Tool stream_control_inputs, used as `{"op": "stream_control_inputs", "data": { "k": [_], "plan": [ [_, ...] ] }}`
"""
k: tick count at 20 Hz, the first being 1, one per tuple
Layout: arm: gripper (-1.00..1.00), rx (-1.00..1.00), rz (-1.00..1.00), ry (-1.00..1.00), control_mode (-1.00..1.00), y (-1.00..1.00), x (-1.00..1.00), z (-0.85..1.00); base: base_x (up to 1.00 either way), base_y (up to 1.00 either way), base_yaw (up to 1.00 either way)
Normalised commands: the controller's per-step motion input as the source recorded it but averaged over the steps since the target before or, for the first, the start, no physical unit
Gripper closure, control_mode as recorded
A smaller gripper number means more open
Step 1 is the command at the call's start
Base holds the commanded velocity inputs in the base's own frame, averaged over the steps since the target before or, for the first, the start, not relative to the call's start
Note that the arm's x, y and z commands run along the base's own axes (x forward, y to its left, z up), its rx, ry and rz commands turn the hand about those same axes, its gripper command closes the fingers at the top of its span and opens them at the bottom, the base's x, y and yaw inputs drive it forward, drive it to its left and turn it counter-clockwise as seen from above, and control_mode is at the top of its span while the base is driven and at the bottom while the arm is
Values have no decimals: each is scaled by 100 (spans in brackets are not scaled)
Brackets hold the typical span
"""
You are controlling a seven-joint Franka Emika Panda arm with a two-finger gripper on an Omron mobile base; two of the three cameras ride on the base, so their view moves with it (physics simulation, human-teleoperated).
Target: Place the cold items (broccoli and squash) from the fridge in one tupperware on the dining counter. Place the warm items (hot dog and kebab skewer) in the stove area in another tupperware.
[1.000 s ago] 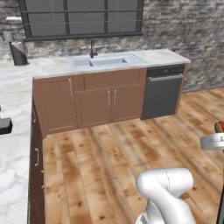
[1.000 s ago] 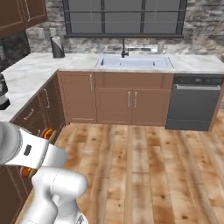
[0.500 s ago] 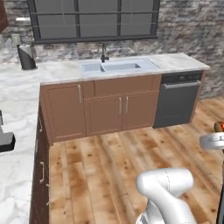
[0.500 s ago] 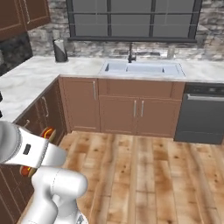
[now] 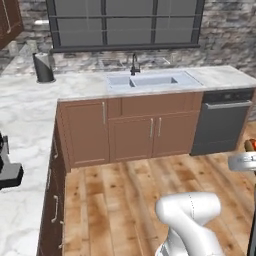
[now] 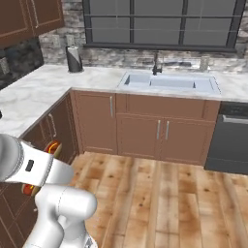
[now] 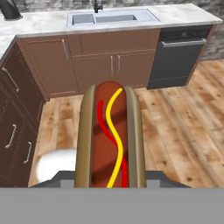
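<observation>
Pincer (image 7: pixel 110 183): pinching the hot dog, fingertips hidden beneath the bun.
Hot dog (image 7: pixel 110 138): held lengthwise along the hand view, red and yellow sauce lines on top, above the wooden floor (image 7: pixel 175 127).
Ahead: sink (image 5: pixel 150 80) in the marble worktop (image 5: pixel 30 115), brown cabinets (image 6: pixel 140 128), dark dishwasher (image 5: pixel 220 120) at right.
</observation>
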Motion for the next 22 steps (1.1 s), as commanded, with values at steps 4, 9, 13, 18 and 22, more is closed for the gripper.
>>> {"op": "stream_control_inputs", "data": {
  "k": [4, 9, 13, 18, 22],
  "plan": [
    [100, 0, 0, 0, 100, 0, 0, 0, 55, -9, 17],
    [100, 0, 0, 0, 100, 0, 0, 0, 58, -8, 18],
    [100, 0, 0, 0, 100, 0, 0, 0, 54, -8, 17],
    [100, 0, 0, 0, 100, 0, 0, 0, 47, -1, 13],
    [100, 0, 0, 0, 100, 0, 0, 0, 46, 0, 7]
  ]
}}
